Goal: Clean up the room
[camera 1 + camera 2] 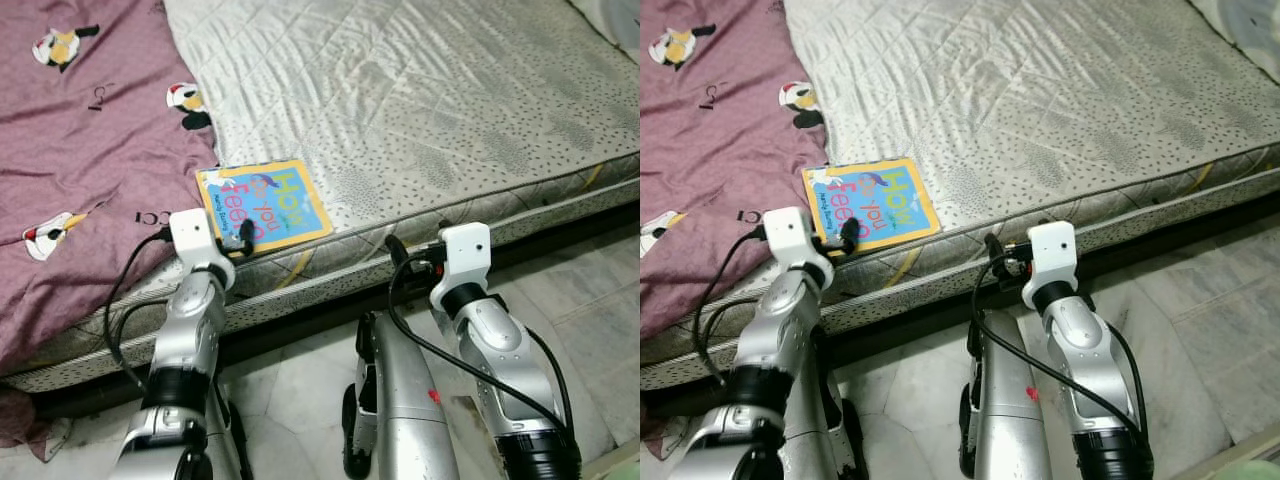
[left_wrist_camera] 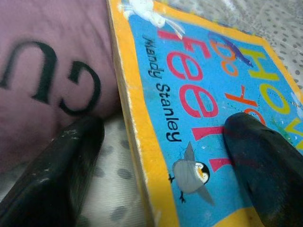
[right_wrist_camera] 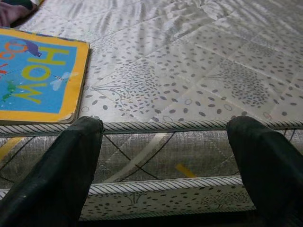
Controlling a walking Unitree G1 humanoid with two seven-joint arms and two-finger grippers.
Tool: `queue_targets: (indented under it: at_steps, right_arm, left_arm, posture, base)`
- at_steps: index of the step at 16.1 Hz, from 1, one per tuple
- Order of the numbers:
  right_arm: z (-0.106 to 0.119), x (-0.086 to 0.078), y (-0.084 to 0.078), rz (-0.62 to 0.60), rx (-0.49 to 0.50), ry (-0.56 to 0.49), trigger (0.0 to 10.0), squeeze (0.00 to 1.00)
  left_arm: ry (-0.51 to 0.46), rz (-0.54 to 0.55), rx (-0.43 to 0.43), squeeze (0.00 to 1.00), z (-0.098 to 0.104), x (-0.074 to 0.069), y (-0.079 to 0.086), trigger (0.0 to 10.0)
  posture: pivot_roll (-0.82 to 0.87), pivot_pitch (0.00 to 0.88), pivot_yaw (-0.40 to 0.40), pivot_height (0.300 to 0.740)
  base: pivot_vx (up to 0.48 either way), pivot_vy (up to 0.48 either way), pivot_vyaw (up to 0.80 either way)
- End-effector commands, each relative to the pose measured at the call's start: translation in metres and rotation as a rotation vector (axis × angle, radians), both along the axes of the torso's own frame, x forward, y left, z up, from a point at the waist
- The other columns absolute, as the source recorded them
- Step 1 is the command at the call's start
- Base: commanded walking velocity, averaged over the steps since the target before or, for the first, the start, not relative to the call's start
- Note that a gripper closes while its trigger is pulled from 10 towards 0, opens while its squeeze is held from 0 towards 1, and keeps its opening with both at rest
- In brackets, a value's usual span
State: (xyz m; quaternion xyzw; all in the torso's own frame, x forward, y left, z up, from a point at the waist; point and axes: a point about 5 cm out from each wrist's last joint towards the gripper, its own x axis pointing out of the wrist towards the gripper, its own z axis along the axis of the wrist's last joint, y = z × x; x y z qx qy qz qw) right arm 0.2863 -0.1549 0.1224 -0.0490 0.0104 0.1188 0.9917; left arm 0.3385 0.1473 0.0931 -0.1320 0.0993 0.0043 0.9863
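Floor (image 1: 300,390) of pale marble tile nearest, both silver arms rising from it toward the mattress edge. Left pincer (image 2: 161,156) at the near corner of the book (image 1: 263,206), fingers spread apart: one finger (image 2: 258,156) resting on the cover, the other (image 2: 61,170) off the book's edge over the mattress, beside the sheet. Not clamped. Right pincer (image 3: 165,165) held level with the mattress side, fingers wide apart, holding nothing, to the right of the book. Book lies flat on the mattress (image 1: 450,110) at its near edge, just beside the maroon sheet (image 1: 80,180). Thick board cover, blue with yellow border, coloured letters, small penguin drawing, author name "Mandy Stanley". Sheet printed with penguins and letters, covering the mattress's left part.
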Motion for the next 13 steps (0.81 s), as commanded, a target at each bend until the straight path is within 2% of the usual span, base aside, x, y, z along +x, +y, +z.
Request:
queue_targets:
  at_steps: [1, 4, 5, 9, 10, 13]
  right_arm:
    - [0.004, -0.003, -0.002, -0.002, -0.003, -0.007, 10.0, 0.0]
    - [0.008, -0.003, -0.002, 0.019, 0.0, -0.022, 10.0, 0.0]
    - [0.009, -0.002, -0.001, 0.017, -0.002, -0.025, 10.0, 0.0]
    - [0.01, 0.001, -0.001, 0.012, 0.0, -0.026, 10.0, 0.0]
    - [0.009, 0.001, 0.0, 0.011, 0.002, -0.024, 10.0, 0.0]
    - [0.01, -0.001, 0.004, 0.04, 0.031, -0.025, 10.0, 0.0]
  left_arm:
    - [0.079, -0.014, -0.052, 0.0, -0.016, -0.004, -0.002, 10.0]
    - [0.145, -0.024, -0.163, 0.0, -0.027, -0.004, -0.003, 10.0]
    - [0.159, -0.029, -0.174, 0.0, -0.029, -0.004, -0.003, 10.0]
    - [0.138, -0.038, -0.253, 0.0, -0.026, -0.001, -0.005, 10.0]
    - [0.131, -0.056, -0.293, 0.0, -0.025, 0.0, -0.006, 0.0]
    - [0.105, -0.108, -0.349, 0.0, -0.017, 0.006, -0.01, 0.0]
  posture:
    - [-0.15, 0.249, -0.042, 0.504]
    - [-0.16, 0.234, -0.046, 0.484]
    - [-0.16, 0.231, -0.046, 0.469]
    - [-0.15, 0.216, -0.049, 0.469]
    - [-0.15, 0.215, -0.052, 0.469]
    - [-0.15, 0.207, -0.05, 0.469]
  base:
    - [0.0, 0.0, 0.0]
    - [0.0, 0.0, 0.0]
    - [0.0, 0.0, 0.0]
    - [0.0, 0.0, 0.0]
    - [0.0, 0.0, 0.0]
    - [0.0, 0.0, 0.0]
